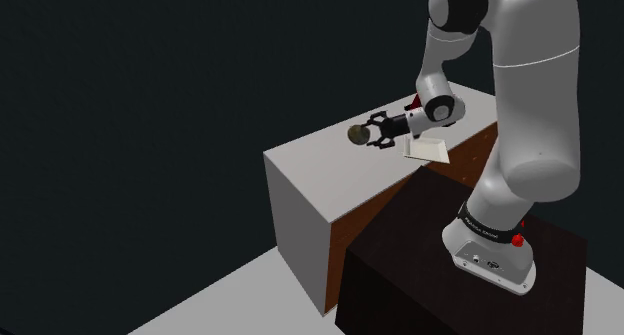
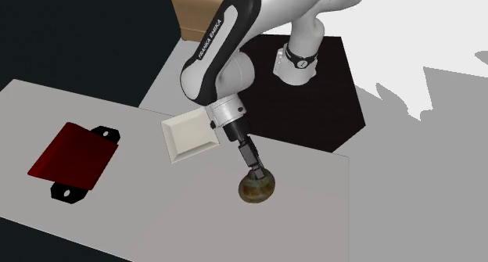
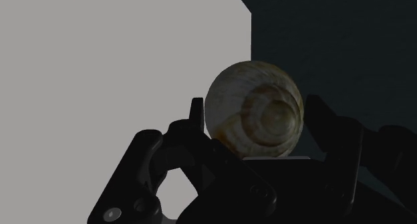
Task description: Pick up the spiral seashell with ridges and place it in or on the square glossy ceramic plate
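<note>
Pincer (image 3: pixel 257 126): black, two fingers (image 3: pixel 196 116) open just short of the shell (image 3: pixel 257 116), with the spiral face turned to the wrist camera.

Shell: rounded, brown-and-cream, ridged whorls. It sits at the fingertips, just beside one corner of the plate (image 2: pixel 191 137), on the side away from the stand (image 2: pixel 332 80). Whether it touches the top of the table (image 2: pixel 156 213) or hangs just above it cannot be told. In the wrist view a table corner and a black area lie behind it.

Plate: square, white, with a raised rim. It lies flat near the table edge that faces the stand, partly under the wrist.

Arm (image 1: pixel 525 83): white with dark joints. It rises from the stand, bends forward over the table and folds down at the elbow. The forearm slopes toward the plate and the hand is tilted away from the stand.

Red tray (image 2: pixel 70 157): flat, dark red, with two black tabs. It lies toward the far end of the table, well apart from the plate and shell.
</note>
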